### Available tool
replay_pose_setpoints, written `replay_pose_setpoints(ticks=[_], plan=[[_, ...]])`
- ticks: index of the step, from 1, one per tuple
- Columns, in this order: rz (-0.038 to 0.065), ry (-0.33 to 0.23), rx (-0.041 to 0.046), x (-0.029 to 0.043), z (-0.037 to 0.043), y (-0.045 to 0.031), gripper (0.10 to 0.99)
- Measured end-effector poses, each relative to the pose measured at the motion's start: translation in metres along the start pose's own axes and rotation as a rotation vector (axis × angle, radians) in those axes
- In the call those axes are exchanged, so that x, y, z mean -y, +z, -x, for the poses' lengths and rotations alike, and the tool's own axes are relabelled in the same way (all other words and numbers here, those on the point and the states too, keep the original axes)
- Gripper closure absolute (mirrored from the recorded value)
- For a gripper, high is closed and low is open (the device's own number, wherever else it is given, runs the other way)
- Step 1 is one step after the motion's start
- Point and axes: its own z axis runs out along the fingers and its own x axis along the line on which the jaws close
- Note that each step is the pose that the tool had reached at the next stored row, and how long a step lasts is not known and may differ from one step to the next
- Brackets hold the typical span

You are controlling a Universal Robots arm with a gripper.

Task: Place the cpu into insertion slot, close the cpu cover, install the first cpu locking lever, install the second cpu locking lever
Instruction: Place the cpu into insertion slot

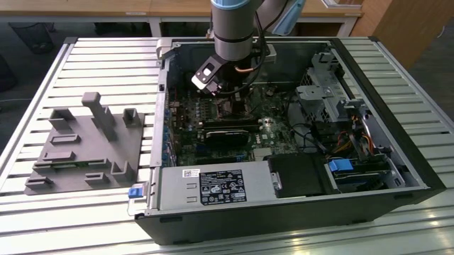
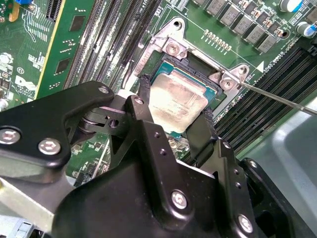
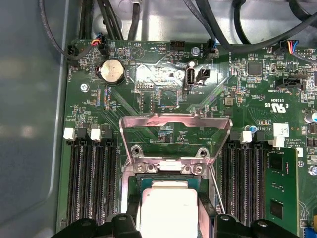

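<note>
one step is in hand: your gripper (image 2: pixel 173 113) clasps the cpu (image 2: pixel 176 99) by two edges at the insertion slot (image 2: pixel 187 58). beyond the slot the cpu cover (image 3: pixel 176 121) stands raised, so closing and both latchings remain.

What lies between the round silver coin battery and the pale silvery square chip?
The thin silvery metal cpu cover, swung open, lies between them in the first wrist view. The green motherboard shows through its window.

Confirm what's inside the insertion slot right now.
The cpu, silvery face up and held at its sides by the claw, fills the insertion slot; the cpu cover stands open. The slot's contacts are covered by the chip, so full seating cannot be judged.
</note>
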Motion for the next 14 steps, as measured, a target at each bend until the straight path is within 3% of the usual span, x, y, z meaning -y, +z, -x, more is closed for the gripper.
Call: replay_pose_setpoints(ticks=[5, 7, 14], plan=[[0.000, 0.000, -0.0002, 0.0000, 0.0000, 0.0001, 0.545], [0.000, 0.000, 0.0000, 0.0000, 0.0000, 0.0001, 0.471], [0.000, 0.000, -0.0001, -0.0004, 0.0000, -0.0038, 0.471]])
